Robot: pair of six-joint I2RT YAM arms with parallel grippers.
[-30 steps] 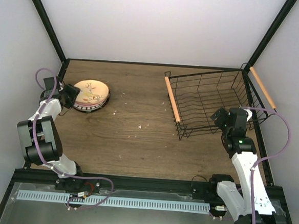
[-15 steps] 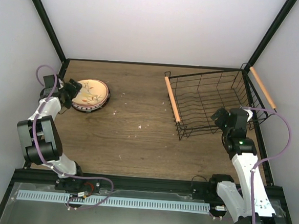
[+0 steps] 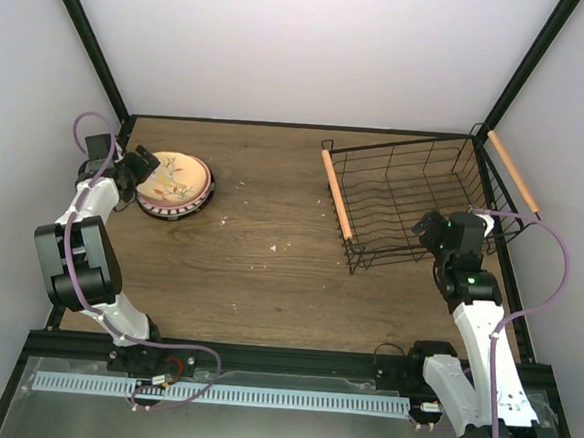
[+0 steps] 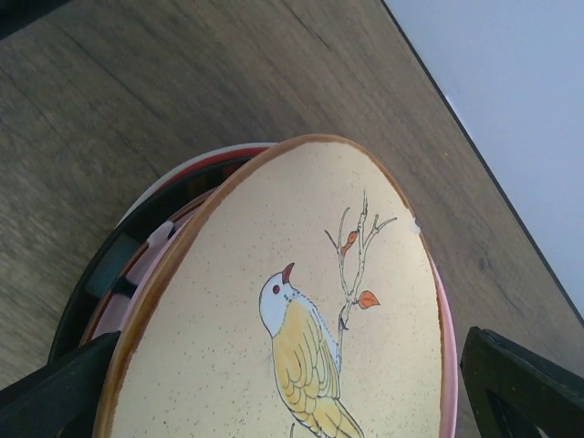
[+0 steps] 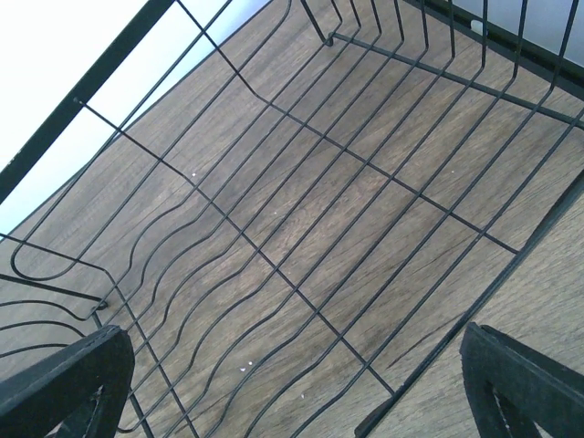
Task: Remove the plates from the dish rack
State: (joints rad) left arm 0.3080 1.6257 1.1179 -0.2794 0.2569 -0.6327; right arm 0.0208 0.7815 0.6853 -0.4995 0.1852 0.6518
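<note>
The plates are in one stack (image 3: 178, 199) at the table's far left. The tan plate (image 3: 175, 178) with a bird print lies on top, tilted a little. In the left wrist view the tan plate (image 4: 301, 301) fills the frame, with the striped plate's rim (image 4: 109, 274) and a pink rim (image 4: 447, 338) showing under it. My left gripper (image 3: 135, 166) is open at the stack's left edge, its fingers (image 4: 55, 392) wide on both sides of the tan plate. The dish rack (image 3: 413, 202) holds no plates. My right gripper (image 3: 426, 231) is open and empty at its near edge, looking into the rack's wire floor (image 5: 301, 292).
The rack's orange wooden handles (image 3: 336, 192) run along its left and right sides. A black frame post (image 3: 89, 44) and the left wall stand close behind my left arm. Small white crumbs (image 3: 273, 247) lie on the wooden table.
My left gripper has moved a little toward the back left along the stack's edge. The tan plate now sits tilted and shifted left on the stack. The right arm has not moved.
</note>
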